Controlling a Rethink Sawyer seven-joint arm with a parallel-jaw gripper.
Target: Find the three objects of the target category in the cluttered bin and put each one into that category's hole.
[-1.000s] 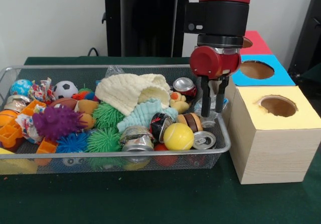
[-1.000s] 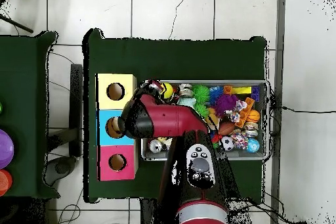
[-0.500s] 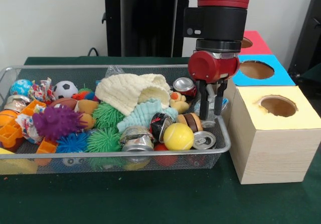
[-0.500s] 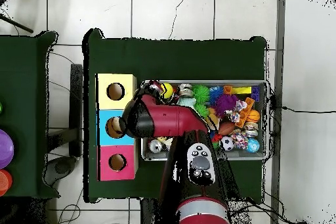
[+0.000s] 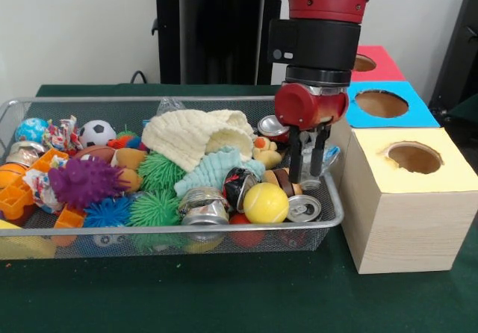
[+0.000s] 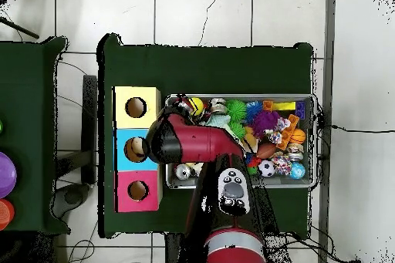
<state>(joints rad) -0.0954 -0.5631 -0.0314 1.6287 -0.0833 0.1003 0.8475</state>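
My gripper [image 5: 306, 178] hangs open in the right end of the wire bin [image 5: 334, 198], its fingertips just above a brown and black toy [image 5: 283, 181]. Nothing sits between the fingers. Close to it lie a red can [image 5: 275, 129], a can top [image 5: 304, 208], a yellow ball [image 5: 266, 202], a black and red can [image 5: 240, 184] and a crushed silver can [image 5: 203, 204]. Right of the bin stand three boxes with holes: yellow [image 5: 413, 157], blue [image 5: 382, 103] and red [image 5: 364, 63]. In the overhead view the arm [image 6: 193, 143] hides the gripper.
The bin also holds a cream knitted cloth [image 5: 196, 134], a teal shell toy [image 5: 213, 169], green, blue and purple spiky balls [image 5: 84, 181], a soccer ball [image 5: 97, 132] and orange plastic pieces [image 5: 16, 191]. In the overhead view the boxes [image 6: 136, 149] stand left of the bin [image 6: 308, 99].
The gripper has shifted left in the front view, away from the yellow box and further over the bin, and dropped slightly. It stays open. The objects have not moved.
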